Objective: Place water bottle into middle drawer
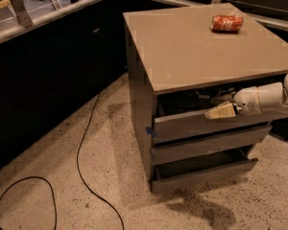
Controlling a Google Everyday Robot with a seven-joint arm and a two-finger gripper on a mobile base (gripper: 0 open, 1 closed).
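Note:
The water bottle is not in view. My gripper (220, 111) is at the right, on a white arm, at the upper edge of the top drawer (192, 124) of a grey-brown cabinet (197, 47). That top drawer stands pulled out, dark inside, with some unclear items in it. The middle drawer (206, 145) below it is pulled out a little. The bottom drawer (201, 174) is pulled out a little.
A red soda can (226, 23) lies on its side at the far right of the cabinet top. A black cable (81, 157) snakes over the speckled floor to the left. A dark counter wall (48, 75) runs along the left and back.

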